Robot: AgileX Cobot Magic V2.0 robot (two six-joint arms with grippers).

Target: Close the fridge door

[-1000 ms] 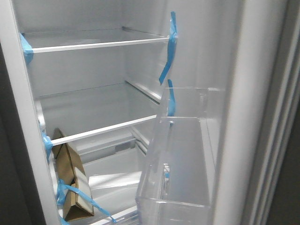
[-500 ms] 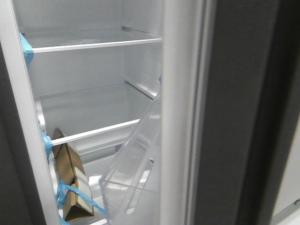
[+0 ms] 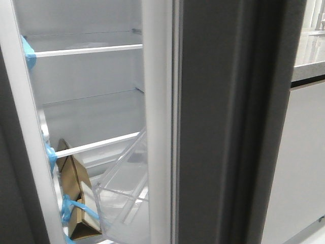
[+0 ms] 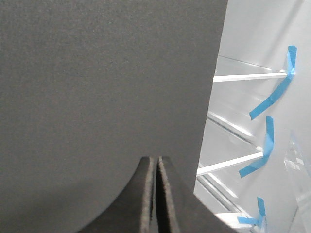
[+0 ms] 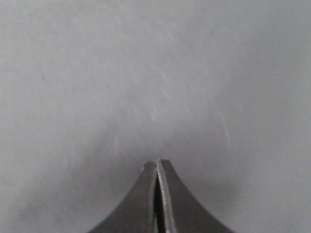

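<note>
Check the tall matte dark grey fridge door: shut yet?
Not shut. The tall matte dark grey fridge door stands ajar; white shelves and a brown carton show through the gap.

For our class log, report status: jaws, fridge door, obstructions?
Left gripper and right gripper jaws shut, empty. Tall matte dark grey fridge door part-closed. Nothing seen blocking.

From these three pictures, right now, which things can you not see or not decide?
- Front view: neither gripper is in the picture, so what pushes the fridge door is not shown.
- Front view: the door hides the right part of the shelves and the clear bin.
- Right wrist view: the right gripper, shut, faces a blurred grey surface; contact is unclear.
- Left wrist view: the left gripper, shut, is before a dark grey slab; contact is unclear.
</note>
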